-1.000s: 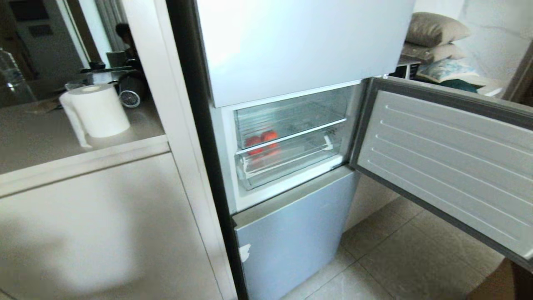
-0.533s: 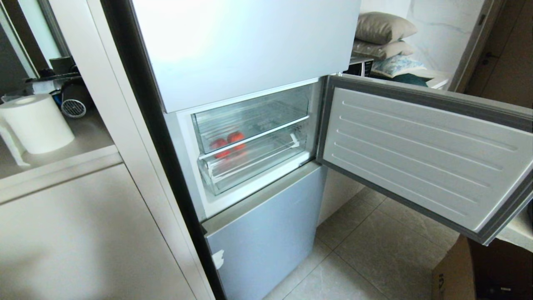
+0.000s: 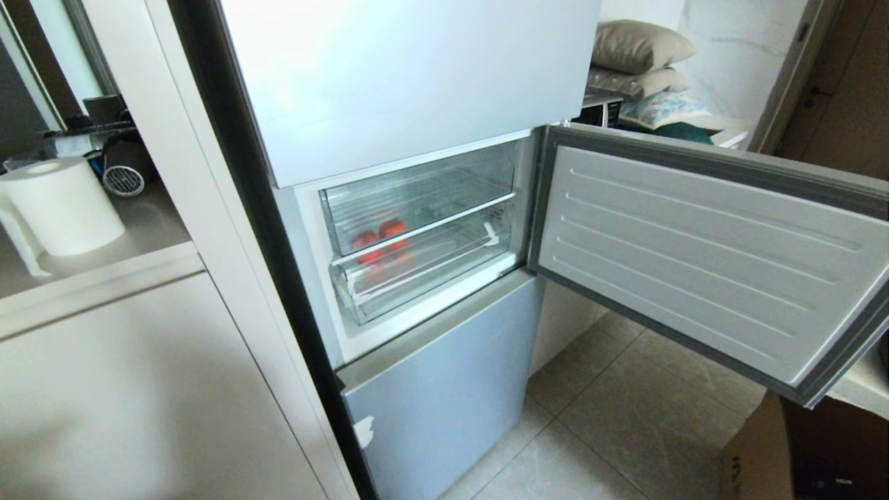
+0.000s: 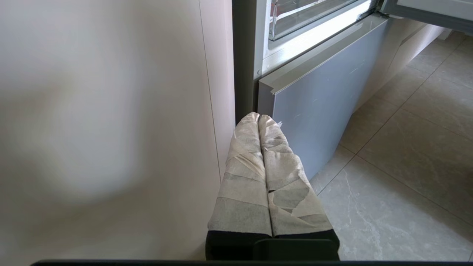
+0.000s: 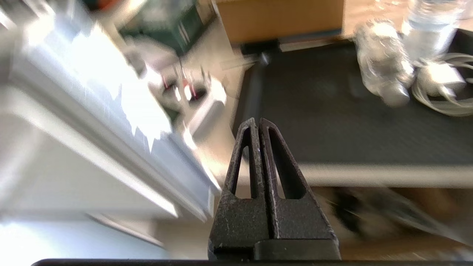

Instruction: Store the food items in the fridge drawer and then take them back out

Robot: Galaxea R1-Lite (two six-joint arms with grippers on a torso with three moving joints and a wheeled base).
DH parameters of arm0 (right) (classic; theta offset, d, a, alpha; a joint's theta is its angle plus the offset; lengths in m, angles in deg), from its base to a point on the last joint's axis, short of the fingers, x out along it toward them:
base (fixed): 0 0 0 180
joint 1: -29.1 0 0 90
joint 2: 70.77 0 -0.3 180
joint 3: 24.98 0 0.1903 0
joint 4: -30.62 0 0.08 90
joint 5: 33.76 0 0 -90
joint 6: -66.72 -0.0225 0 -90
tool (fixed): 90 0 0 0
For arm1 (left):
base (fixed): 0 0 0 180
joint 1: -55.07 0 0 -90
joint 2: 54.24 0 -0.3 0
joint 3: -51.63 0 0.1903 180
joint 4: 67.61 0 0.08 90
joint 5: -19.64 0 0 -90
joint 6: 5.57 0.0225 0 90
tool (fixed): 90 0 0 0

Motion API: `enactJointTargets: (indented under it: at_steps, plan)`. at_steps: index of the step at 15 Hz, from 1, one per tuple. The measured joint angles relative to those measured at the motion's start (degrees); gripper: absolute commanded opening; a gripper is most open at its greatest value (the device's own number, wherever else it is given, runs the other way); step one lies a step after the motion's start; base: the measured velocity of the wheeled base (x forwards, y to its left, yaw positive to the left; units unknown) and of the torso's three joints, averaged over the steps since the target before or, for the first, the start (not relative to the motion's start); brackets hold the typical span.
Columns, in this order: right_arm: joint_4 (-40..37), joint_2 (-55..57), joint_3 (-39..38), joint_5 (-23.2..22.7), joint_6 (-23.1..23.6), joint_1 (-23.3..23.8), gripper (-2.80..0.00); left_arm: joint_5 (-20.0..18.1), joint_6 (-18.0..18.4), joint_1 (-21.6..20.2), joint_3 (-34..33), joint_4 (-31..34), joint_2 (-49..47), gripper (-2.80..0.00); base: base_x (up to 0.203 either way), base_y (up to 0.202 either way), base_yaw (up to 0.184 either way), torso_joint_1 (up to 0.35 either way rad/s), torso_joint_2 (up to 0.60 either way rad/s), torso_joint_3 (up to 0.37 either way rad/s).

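Two food items (image 3: 378,239), red and orange, sit inside fridge drawer (image 3: 424,267), fridge door (image 3: 701,250) swung open. Left pincer (image 4: 258,117) and right pincer (image 5: 257,122) both closed, empty.

We face fridge: food items (image 3: 378,236) side by side in fridge drawer (image 3: 424,267), at its left part, under upper bin (image 3: 417,194). Open door (image 3: 701,257) swung out to right of compartment. Lower door (image 3: 444,396) shut below drawer. Paper roll (image 3: 62,205) on bench (image 3: 90,260) left of fridge. Pillows (image 3: 639,55) stacked behind open door. Cardboard box (image 3: 757,458) on floor (image 3: 625,430), lower right.
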Motion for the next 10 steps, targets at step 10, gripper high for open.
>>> enactJointTargets:
  at_steps: [10]
  plan:
    - [8.4,20.3,17.5,-25.5,-30.7,-2.1,-2.8,0.0,0.0,0.0,0.0,0.0,0.0,-2.8,0.0,0.0,0.0,0.0,0.0,0.0]
